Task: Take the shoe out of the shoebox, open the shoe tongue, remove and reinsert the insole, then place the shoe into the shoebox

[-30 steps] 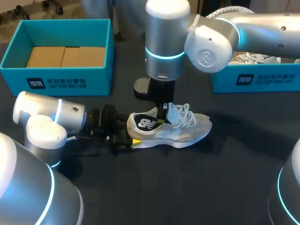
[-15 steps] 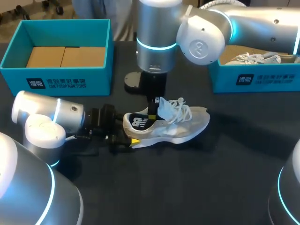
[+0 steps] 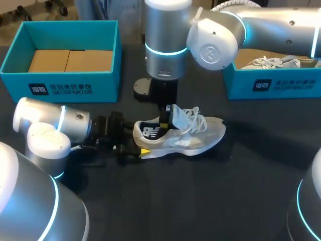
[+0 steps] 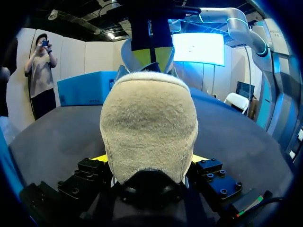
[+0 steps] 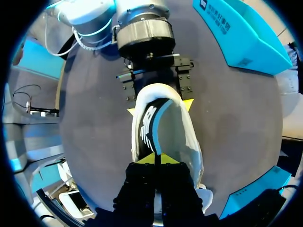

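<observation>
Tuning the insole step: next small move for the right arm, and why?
Probably raise the right gripper slightly: its fingers are shut inside the opening above the dark insole, and the left gripper clamps the heel of the shoe. Whether they pinch insole or tongue is hidden.

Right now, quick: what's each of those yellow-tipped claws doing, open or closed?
Left gripper: closed on the sneaker, at its heel.
Right gripper: closed, tips together at the sneaker's opening; whether it pinches anything cannot be told.
</observation>
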`<state>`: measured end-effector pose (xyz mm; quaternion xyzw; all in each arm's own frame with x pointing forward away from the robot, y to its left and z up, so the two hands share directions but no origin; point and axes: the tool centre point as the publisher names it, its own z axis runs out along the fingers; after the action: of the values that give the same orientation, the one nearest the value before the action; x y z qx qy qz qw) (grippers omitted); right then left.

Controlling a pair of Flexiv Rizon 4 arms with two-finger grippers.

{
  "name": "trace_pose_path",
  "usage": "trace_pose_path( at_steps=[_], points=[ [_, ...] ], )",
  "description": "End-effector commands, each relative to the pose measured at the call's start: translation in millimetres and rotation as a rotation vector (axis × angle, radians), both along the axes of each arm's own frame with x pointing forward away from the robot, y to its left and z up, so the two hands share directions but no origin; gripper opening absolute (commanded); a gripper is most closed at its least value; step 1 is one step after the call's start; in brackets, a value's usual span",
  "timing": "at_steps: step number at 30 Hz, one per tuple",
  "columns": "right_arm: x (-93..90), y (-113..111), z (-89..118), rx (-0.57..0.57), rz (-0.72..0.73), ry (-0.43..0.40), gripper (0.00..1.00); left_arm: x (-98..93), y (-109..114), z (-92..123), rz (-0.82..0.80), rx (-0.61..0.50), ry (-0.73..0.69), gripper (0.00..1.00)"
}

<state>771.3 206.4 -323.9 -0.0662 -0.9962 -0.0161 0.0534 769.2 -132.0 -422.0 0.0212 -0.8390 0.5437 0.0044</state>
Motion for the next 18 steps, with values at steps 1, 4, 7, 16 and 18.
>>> trace_pose_path(
  at_steps=[1,4,7,16,18],
  points=[
    [2.5,-3,-7,0.017,-0.006,-0.002,0.00,-0.2,-2,-5,0.002,-0.001,-0.001,0.00],
    [4.5,-1,-10,0.039,-0.010,-0.006,0.00,-0.2,-2,-5,0.002,-0.001,-0.001,0.00],
    [5.6,6,-12,0.052,-0.004,0.001,0.00,-0.2,-2,-5,0.002,-0.001,-0.001,0.00],
    [3.3,23,-9,0.077,0.027,0.014,0.00,-0.2,-2,-5,0.002,-0.001,-0.001,0.00],
    [2.4,23,-9,0.078,0.027,0.016,0.00,-0.2,-2,-5,0.002,-0.001,-0.001,0.00]
  ],
)
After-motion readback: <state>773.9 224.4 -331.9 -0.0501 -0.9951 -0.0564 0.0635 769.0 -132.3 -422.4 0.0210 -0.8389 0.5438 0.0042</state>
